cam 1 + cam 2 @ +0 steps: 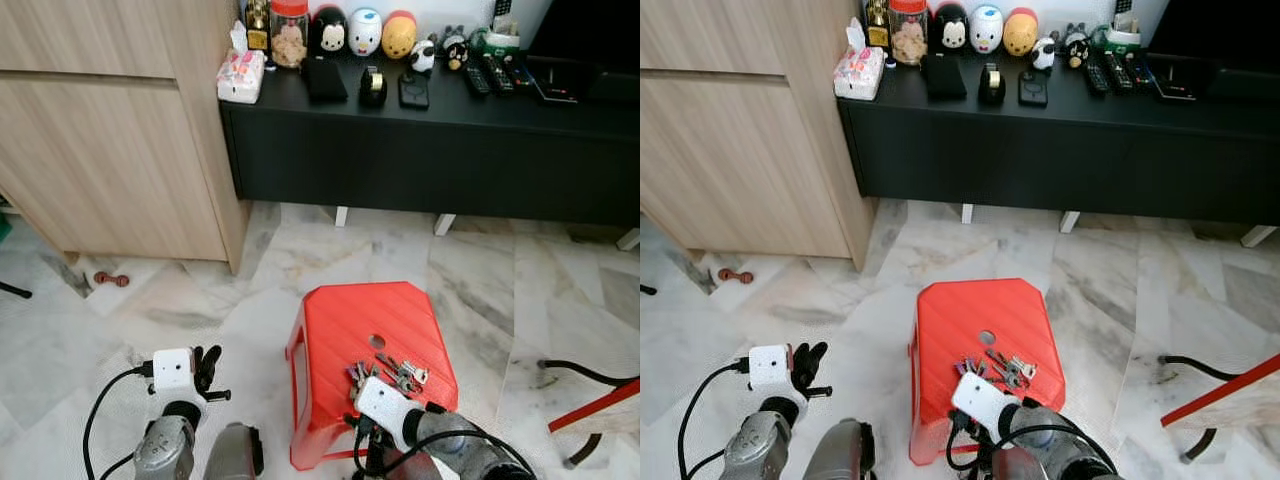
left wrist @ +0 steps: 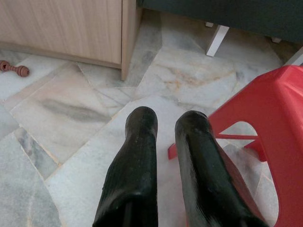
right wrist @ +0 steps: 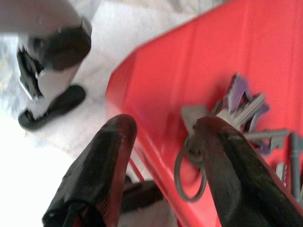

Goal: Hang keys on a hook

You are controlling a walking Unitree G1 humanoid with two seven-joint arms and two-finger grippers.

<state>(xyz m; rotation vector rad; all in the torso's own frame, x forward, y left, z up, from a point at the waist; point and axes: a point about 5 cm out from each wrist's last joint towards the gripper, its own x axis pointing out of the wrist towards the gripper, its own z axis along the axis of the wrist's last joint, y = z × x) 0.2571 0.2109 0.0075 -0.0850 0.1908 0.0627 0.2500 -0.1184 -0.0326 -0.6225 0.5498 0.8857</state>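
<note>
On red stool (image 1: 350, 330), near its front edge: keys (image 1: 388, 374) in loose bunch. My right gripper (image 3: 163, 142) spread wide at stool edge, one finger (image 3: 227, 156) touching key ring. My left gripper (image 2: 165, 142) high over marble floor (image 1: 480, 280), fingers slightly apart, holding nothing.

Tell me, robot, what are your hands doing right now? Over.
Right gripper open, fingers straddling the red plastic stool's near edge, one over the silver key bunch. Left gripper open, idle over the marble floor. No hook in sight.
</note>
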